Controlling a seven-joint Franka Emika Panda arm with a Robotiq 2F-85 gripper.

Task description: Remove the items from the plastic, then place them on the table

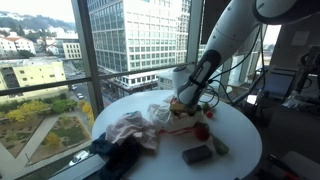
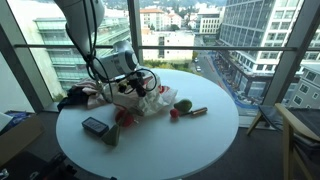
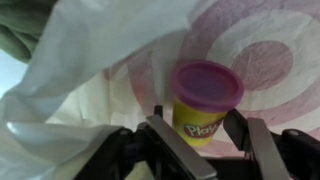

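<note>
A white plastic bag with red rings lies crumpled on the round white table, and shows in both exterior views. My gripper reaches down into the bag. In the wrist view a yellow Play-Doh can with a purple lid stands between the two fingers, which do not yet touch its sides. In the exterior views the can is hidden by the bag and the gripper.
On the table lie a dark flat box, a green item, a red item, a green fruit, a small red ball and a brown stick. Pinkish and dark cloths lie at the window-side edge.
</note>
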